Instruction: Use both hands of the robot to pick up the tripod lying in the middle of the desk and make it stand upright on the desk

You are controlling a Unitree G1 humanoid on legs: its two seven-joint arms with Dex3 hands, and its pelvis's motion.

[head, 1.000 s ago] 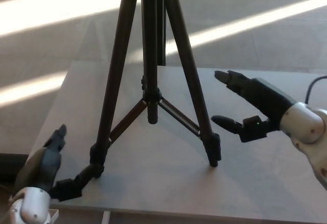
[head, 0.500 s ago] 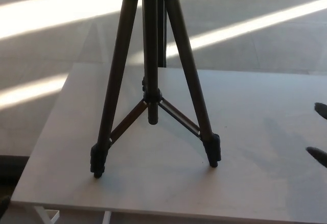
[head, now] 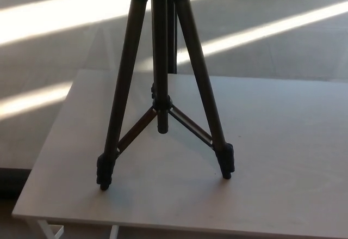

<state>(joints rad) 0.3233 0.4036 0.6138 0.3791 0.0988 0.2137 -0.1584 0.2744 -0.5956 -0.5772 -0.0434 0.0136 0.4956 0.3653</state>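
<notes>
A dark brown and black tripod [head: 160, 86] stands upright on the pale desk [head: 283, 141]. Its legs are spread. One foot [head: 105, 176] rests near the front left, another foot [head: 227, 165] near the front to the right of the centre column, and the third leg goes down behind the centre column toward the desk's far edge. The tripod's top runs out of the picture. Neither of my hands shows, and nothing touches the tripod.
The desk's front edge [head: 179, 225] runs along the bottom of the picture, with a white frame leg [head: 46, 231] under its left corner. Beyond the desk lies a grey floor crossed by bright sun stripes [head: 65, 10].
Both hands have drawn back out of the picture: the left left first, the right moved off to the right. The tripod has stayed standing in place.
</notes>
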